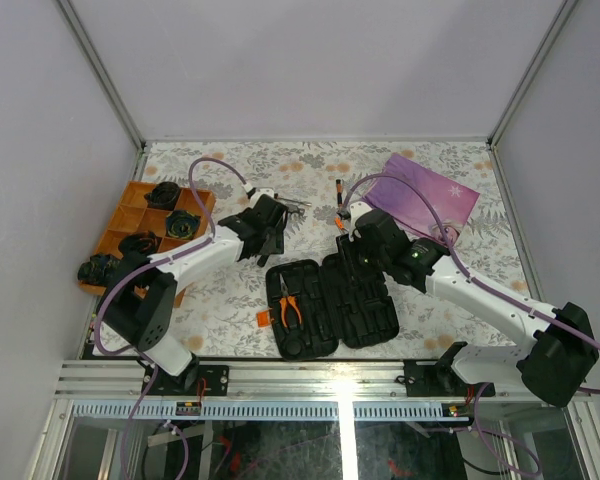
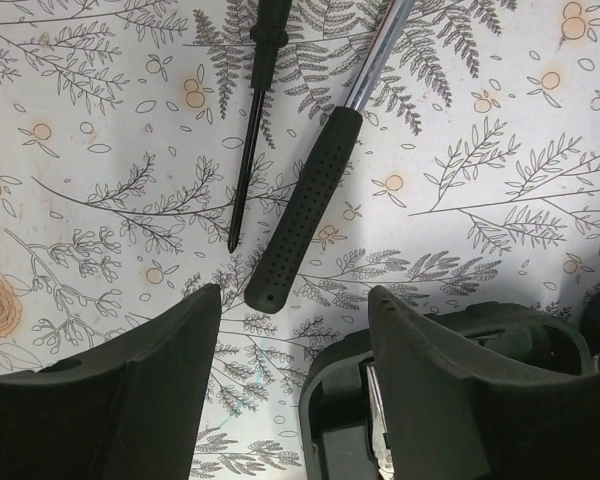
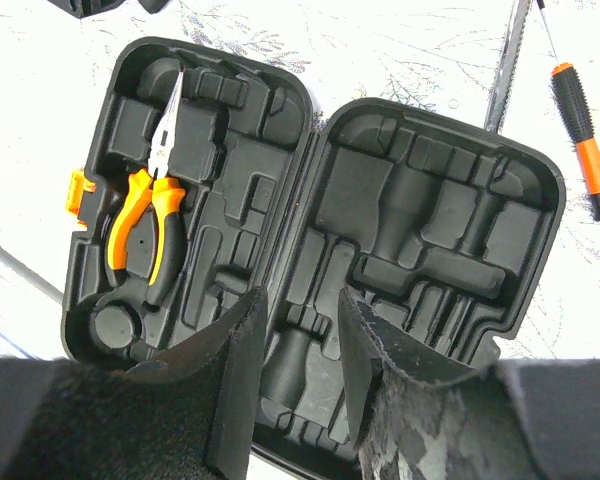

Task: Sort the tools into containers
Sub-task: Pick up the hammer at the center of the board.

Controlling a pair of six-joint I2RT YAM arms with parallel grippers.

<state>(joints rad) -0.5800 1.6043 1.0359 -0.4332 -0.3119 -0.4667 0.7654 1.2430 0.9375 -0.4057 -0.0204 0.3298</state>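
Floral tabletop (image 1: 225,300) is carrying the work. The left jaws are hovering spread and empty. The hammer (image 2: 305,200) is lying just beyond their tips, handle end nearest, long axis running away from them, with a black screwdriver (image 2: 245,150) alongside. The tool case (image 3: 420,200) is lying open, with pliers (image 3: 150,220) seated inside. The right jaws are hanging part-spread and empty above it, farther off.

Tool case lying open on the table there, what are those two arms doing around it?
They are sorting tools into the black tool case, which lies open. Only the orange-handled pliers sit in a slot so far. The left gripper hangs open and empty just short of the hammer handle, which lies beside a thin black screwdriver on the table. The right gripper, also open and empty, hovers over the case.
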